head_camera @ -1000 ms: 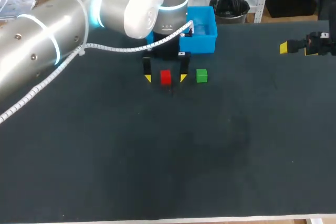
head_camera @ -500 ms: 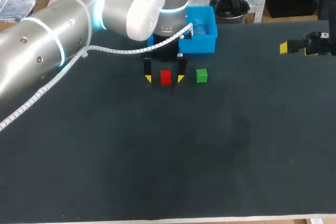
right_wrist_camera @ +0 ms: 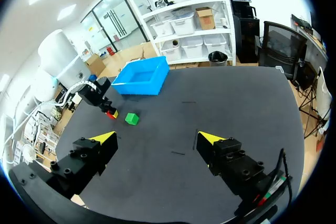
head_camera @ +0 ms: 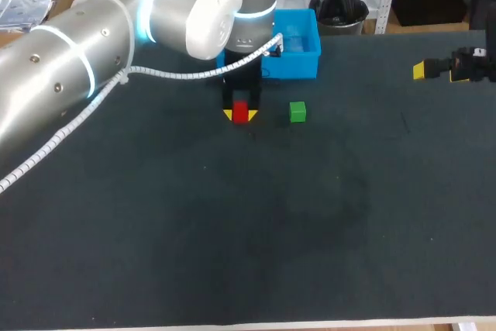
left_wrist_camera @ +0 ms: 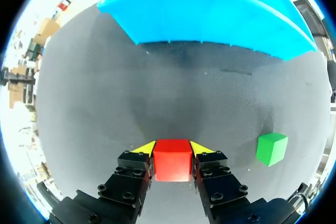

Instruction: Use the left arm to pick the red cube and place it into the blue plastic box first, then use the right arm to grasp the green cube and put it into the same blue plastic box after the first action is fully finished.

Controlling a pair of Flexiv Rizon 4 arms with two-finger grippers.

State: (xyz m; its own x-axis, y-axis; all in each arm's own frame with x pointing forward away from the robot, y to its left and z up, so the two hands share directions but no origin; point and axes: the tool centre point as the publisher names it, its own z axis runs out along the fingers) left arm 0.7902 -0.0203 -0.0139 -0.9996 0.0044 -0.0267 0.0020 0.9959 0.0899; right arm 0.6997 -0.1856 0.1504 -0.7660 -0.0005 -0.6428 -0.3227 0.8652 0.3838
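Red cube (left_wrist_camera: 172, 159) sits on the dark worktop (head_camera: 310, 215), pinched from both sides by the left hand (left_wrist_camera: 172, 149). The green cube (left_wrist_camera: 271, 149) lies near it, apart. Ahead stands the blue plastic box (left_wrist_camera: 210, 19), partly hidden by the left arm in the head view. The right hand (right_wrist_camera: 157, 140), fingers spread, hovers well apart by the worktop's right edge.

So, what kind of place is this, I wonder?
Probably a robot test bench: a silver robot arm over a dark matte table holds a small red cube near a blue plastic box.
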